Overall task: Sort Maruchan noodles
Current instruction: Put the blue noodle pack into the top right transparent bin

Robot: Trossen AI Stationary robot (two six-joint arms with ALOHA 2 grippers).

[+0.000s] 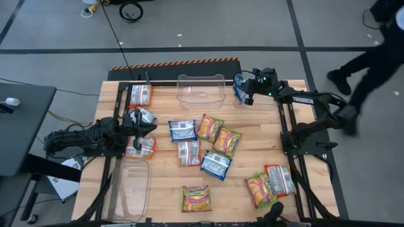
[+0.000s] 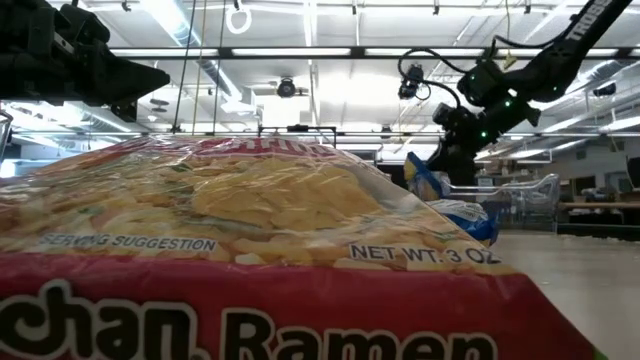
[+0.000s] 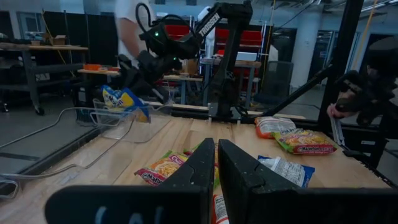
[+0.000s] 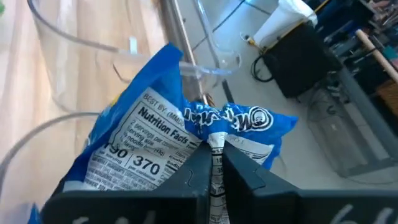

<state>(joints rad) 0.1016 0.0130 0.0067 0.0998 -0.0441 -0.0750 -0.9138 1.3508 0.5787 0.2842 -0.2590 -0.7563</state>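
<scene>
1. Maruchan noodles, small flat crinkly plastic packets in blue-and-white, yellow-green and red-orange, lie scattered over the wooden table (image 1: 252,157) in front of the clear plastic rectangular tub (image 1: 201,89) at the far edge; sorting looks barely begun.
2. The tub appears empty, with open room above it.
3. The right gripper (image 4: 214,163), just right of the tub, is clamped on a blue-and-white packet (image 4: 161,134); the next move calls for releasing it into the separate clear tub below.
4. The left gripper (image 3: 216,163) waits left of the tub, fingers nearly together, holding nothing.

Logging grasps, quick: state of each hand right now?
Left hand: closed, holding nothing visible.
Right hand: closed on a blue noodle packet, beside the clear tub.
</scene>
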